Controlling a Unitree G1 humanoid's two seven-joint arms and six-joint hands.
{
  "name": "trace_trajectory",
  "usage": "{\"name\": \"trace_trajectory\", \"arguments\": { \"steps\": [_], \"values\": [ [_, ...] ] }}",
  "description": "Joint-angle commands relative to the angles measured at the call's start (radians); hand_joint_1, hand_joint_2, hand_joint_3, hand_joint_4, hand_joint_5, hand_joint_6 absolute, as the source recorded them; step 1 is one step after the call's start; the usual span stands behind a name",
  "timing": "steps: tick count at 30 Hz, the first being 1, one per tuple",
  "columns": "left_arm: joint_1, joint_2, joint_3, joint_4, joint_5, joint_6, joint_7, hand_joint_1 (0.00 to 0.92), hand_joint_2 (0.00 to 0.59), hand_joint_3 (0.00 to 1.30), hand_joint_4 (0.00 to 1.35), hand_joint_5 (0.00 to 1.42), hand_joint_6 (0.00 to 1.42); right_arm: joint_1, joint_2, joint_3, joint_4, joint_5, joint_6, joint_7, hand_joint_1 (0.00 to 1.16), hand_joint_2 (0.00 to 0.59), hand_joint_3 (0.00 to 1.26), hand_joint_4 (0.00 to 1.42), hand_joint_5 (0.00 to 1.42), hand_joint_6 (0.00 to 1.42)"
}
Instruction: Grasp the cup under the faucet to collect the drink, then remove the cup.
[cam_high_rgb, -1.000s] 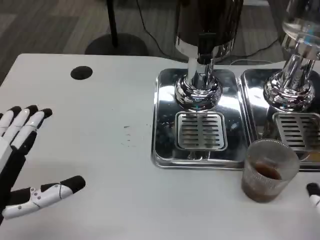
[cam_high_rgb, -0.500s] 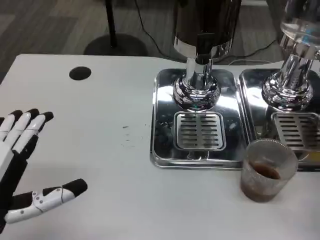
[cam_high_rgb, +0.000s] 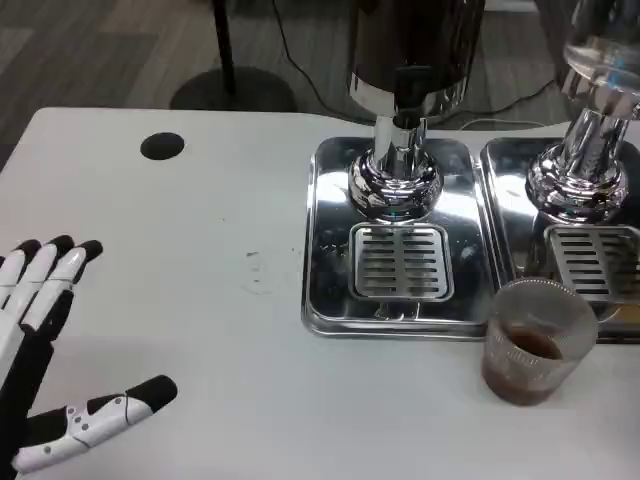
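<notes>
A clear plastic cup (cam_high_rgb: 538, 342) with dark brown drink in its bottom stands upright on the white table, just in front of the right one of the two steel drip trays. Nothing touches it. The dark dispenser's faucet (cam_high_rgb: 403, 95) hangs over the left drip tray (cam_high_rgb: 327, 250), above a slotted grate (cam_high_rgb: 400, 262). My left hand (cam_high_rgb: 50, 330) hovers over the far left edge of the table, fingers spread apart and holding nothing, far from the cup.
A second dispenser with a chrome base (cam_high_rgb: 583, 180) stands on the right drip tray (cam_high_rgb: 510, 215). A round black hole (cam_high_rgb: 162, 146) sits in the table at the back left. Bare white tabletop (cam_high_rgb: 220, 330) stretches between my left hand and the trays.
The right fingertip seen at the lower right edge one second ago has left the picture. My left hand has sunk slightly. The cup has not moved.
</notes>
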Motion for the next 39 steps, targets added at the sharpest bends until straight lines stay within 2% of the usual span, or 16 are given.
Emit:
{"name": "trace_trajectory", "arguments": {
  "steps": [1, 7, 12, 19, 23, 25, 31, 35, 39],
  "values": [
    [0.012, -0.011, -0.005, 0.016, 0.000, -0.012, 0.027, 0.000, 0.072, 0.08, 0.00, 0.00, 0.00, -0.038, -0.035, 0.007, 0.025, -0.035, -0.024, -0.019, 0.65, 0.498, 0.38, 0.33, 0.24, 0.12],
    [0.021, -0.023, -0.004, 0.026, -0.001, -0.015, 0.048, 0.000, 0.067, 0.08, 0.00, 0.00, 0.00, -0.084, -0.062, 0.006, 0.056, -0.092, 0.003, -0.070, 0.64, 0.575, 0.44, 0.39, 0.28, 0.08],
    [0.032, -0.027, 0.004, 0.043, -0.006, -0.016, 0.063, 0.000, 0.067, 0.08, 0.00, 0.00, 0.00, -0.095, -0.082, 0.041, 0.038, -0.169, 0.026, -0.091, 0.66, 0.586, 0.47, 0.44, 0.33, 0.11],
    [0.048, -0.046, 0.000, 0.071, -0.003, 0.000, 0.083, 0.000, 0.067, 0.08, 0.00, 0.00, 0.00, -0.108, -0.099, 0.066, 0.042, -0.212, 0.046, -0.109, 0.68, 0.586, 0.48, 0.45, 0.34, 0.13],
    [0.061, -0.057, -0.003, 0.075, 0.000, -0.004, 0.098, 0.000, 0.067, 0.08, 0.00, 0.00, 0.00, -0.115, -0.092, 0.071, 0.035, -0.243, 0.103, -0.134, 0.70, 0.586, 0.47, 0.41, 0.29, 0.09],
    [0.069, -0.061, -0.006, 0.073, 0.003, -0.007, 0.103, 0.000, 0.067, 0.09, 0.00, 0.00, 0.00, -0.114, -0.077, 0.064, 0.030, -0.260, 0.158, -0.168, 0.70, 0.586, 0.46, 0.41, 0.29, 0.07],
    [0.071, -0.067, -0.001, 0.048, 0.000, 0.003, 0.097, 0.000, 0.067, 0.09, 0.00, 0.00, 0.00, -0.126, -0.070, 0.075, 0.038, -0.264, 0.247, -0.198, 0.69, 0.586, 0.45, 0.39, 0.29, 0.07],
    [0.068, -0.069, 0.000, 0.040, 0.002, 0.013, 0.094, 0.000, 0.067, 0.09, 0.00, 0.00, 0.00, -0.135, -0.075, 0.086, 0.047, -0.253, 0.259, -0.200, 0.69, 0.586, 0.45, 0.41, 0.30, 0.08],
    [0.079, -0.083, 0.004, 0.044, 0.002, 0.020, 0.111, 0.000, 0.067, 0.09, 0.00, 0.00, 0.00, -0.133, -0.076, 0.079, 0.060, -0.226, 0.264, -0.202, 0.69, 0.586, 0.44, 0.41, 0.30, 0.08]
  ]
}}
